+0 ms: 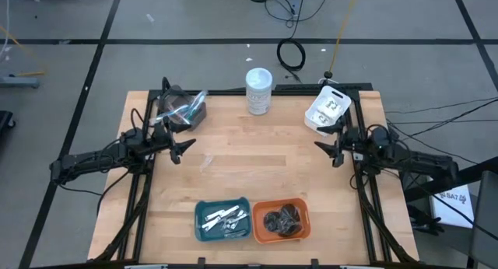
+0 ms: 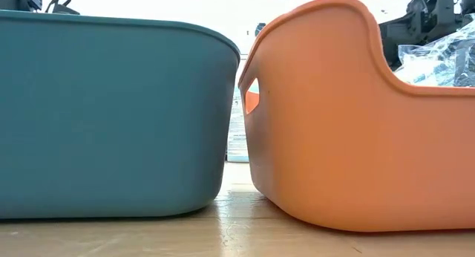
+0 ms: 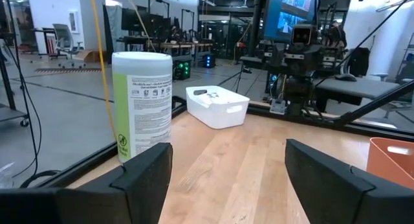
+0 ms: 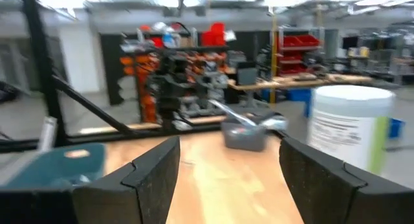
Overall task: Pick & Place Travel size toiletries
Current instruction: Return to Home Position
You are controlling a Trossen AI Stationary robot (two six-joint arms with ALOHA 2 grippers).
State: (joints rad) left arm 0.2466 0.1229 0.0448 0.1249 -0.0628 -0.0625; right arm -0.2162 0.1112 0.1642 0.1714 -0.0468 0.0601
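My left gripper point(image 1: 179, 149) and right gripper point(image 1: 327, 151) hover partly open and empty at opposite table edges, apparently homing. Slim silver-white toiletry sticks point(image 1: 225, 218) lie in the teal plastic tray point(image 1: 199, 225), dark round bundles point(image 1: 284, 220) in the orange plastic tray point(image 1: 257, 225). Next, I judge, only settling remains.

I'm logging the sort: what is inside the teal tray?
Seen from above, the teal tray holds a loose pile of slim silver-white pieces that overlap one another. Anything beneath them is covered. The low view shows only the tray's outer wall, not its contents.
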